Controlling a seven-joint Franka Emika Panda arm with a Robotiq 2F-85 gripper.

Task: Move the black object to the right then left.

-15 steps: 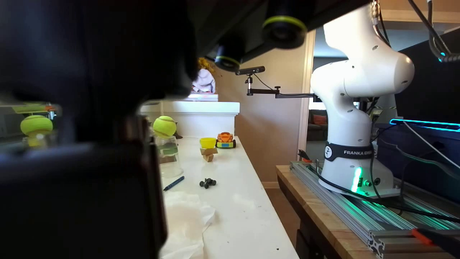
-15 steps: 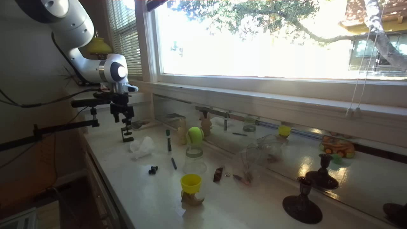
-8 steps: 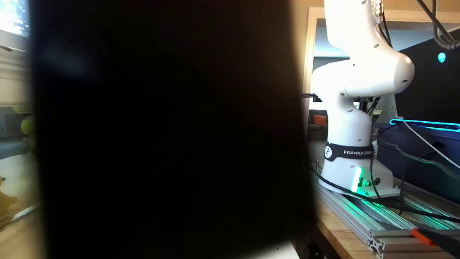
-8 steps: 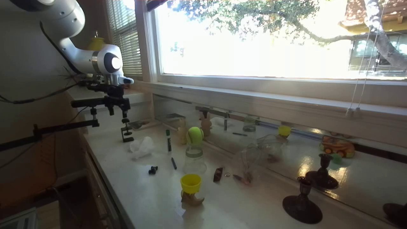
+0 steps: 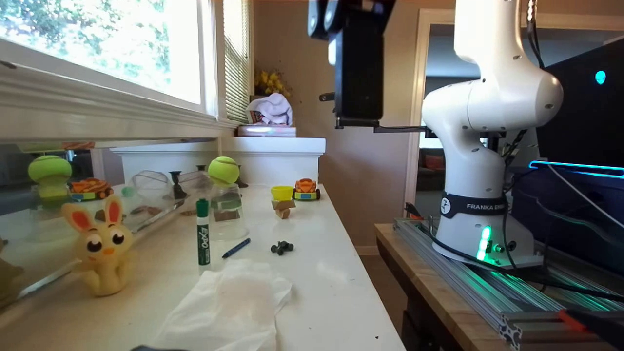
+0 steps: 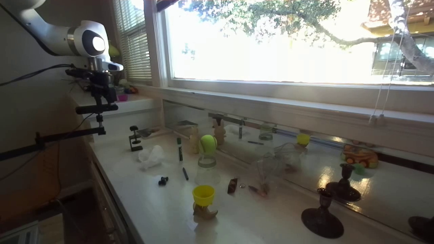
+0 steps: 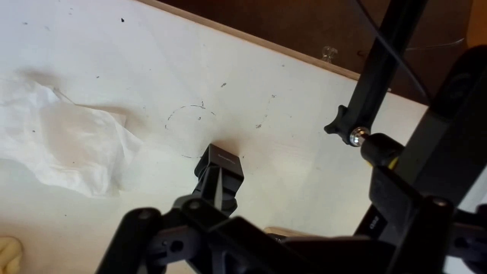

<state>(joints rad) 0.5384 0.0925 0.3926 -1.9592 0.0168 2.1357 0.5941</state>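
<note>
A black clamp (image 6: 136, 139) stands upright on the white counter. It also shows in the wrist view (image 7: 224, 161), partly behind one finger. A dark edge (image 5: 158, 348) at the bottom of an exterior view may be its top. My gripper (image 7: 308, 199) is open with nothing between its fingers. In an exterior view the gripper (image 6: 105, 101) hangs above and left of the clamp, apart from it. A black part of the hand (image 5: 358, 73) hangs at the top of an exterior view. A small black knobbed piece (image 5: 282, 247) also lies on the counter.
A mounted black camera (image 6: 96, 108) on a bar is close to the gripper. White crumpled paper (image 5: 239, 302), a green marker (image 5: 203, 231), a toy rabbit (image 5: 105, 248) and a tennis ball (image 5: 224, 170) on a glass stand on the counter. The counter's front edge (image 7: 247, 36) borders a drop.
My gripper has risen and moved left in an exterior view, away from the clamp's top. It uncovers most of the view it had blocked. The clamp stands where it was.
</note>
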